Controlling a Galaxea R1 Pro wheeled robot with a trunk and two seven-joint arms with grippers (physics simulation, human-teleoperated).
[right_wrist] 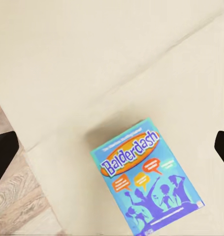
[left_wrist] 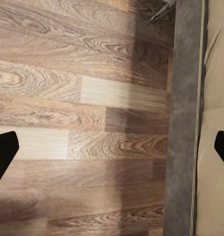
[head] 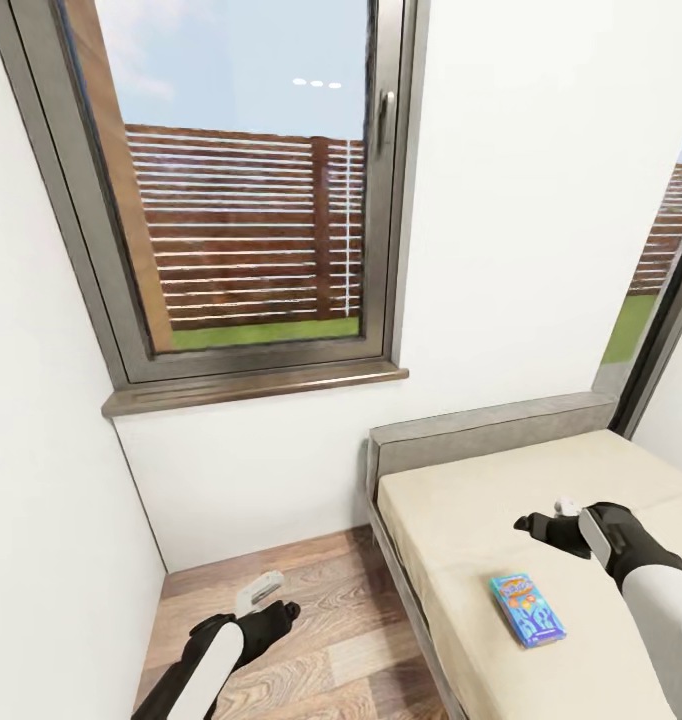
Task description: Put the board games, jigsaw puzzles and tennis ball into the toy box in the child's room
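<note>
One board game, a blue Balderdash box (head: 526,608) (right_wrist: 147,183), lies flat on the beige mattress of the bed (head: 451,510). My right gripper (head: 546,517) (right_wrist: 112,150) hovers open above the mattress, a little beyond the box and apart from it, with nothing between its fingers. Over the wooden floor (head: 311,600), left of the bed, my left gripper (head: 271,598) (left_wrist: 112,150) hangs open and empty. The second board game, the table, the toy box, the puzzles and the tennis ball are out of view.
A large window (head: 251,190) with a dark sill (head: 251,385) fills the wall ahead. A white wall (head: 51,520) stands close on the left. The grey bed frame (head: 481,430) (left_wrist: 183,123) borders the strip of floor. A second window (head: 661,290) is at the right.
</note>
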